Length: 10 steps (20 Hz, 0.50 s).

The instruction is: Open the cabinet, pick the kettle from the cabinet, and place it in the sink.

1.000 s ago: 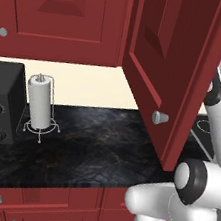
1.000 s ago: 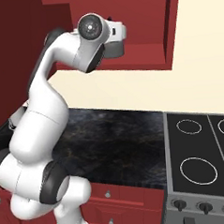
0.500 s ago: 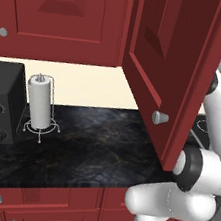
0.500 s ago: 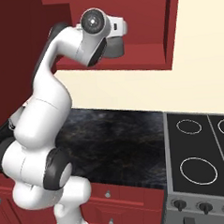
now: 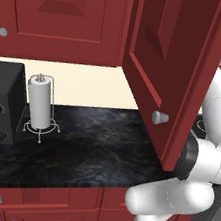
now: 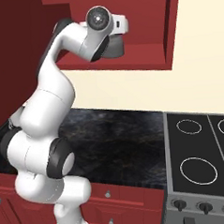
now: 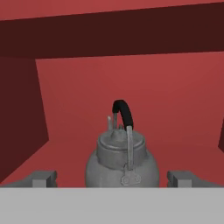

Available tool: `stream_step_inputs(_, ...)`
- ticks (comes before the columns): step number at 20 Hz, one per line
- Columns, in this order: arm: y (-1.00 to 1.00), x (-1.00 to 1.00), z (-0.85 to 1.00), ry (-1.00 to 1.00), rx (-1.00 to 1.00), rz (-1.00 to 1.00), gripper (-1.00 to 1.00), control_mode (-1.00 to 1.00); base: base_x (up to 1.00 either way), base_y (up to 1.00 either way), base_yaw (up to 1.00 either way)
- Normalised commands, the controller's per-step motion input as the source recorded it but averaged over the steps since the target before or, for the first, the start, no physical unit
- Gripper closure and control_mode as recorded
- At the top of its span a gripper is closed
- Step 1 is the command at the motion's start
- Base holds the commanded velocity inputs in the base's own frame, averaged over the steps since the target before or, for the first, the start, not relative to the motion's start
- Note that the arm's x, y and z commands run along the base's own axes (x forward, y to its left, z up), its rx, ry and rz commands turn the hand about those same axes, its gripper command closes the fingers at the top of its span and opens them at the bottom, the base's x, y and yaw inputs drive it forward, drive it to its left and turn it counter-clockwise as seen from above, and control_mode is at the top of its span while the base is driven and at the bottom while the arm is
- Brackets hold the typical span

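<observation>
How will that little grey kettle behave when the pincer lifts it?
The kettle looks like rigid metal, so probably stiff and a bit slippery. Its squat round body likely sits steady. Lifted by the arched handle, it might swing. The pincer stands open around it.

I see the kettle [image 7: 121,164] standing on the shelf inside the cabinet [image 6: 150,55], my fingertips [image 7: 43,178] to either side of it — door [image 5: 170,66] swung out over the counter [image 5: 92,145], paper towel holder [image 5: 41,104] left of it, stove [image 6: 201,160] right
</observation>
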Motion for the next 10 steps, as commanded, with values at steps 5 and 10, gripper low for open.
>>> stream_step_inputs(5, -0.02, 0.21, -0.02, 0.00, 0.00, 0.02, -1.00, -1.00, 0.00, 0.00, 0.00)
stream_step_inputs(10, -0.02, 0.21, -0.05, 0.00, 0.00, 0.01, -1.00, -1.00, 0.00, 0.00, 0.00)
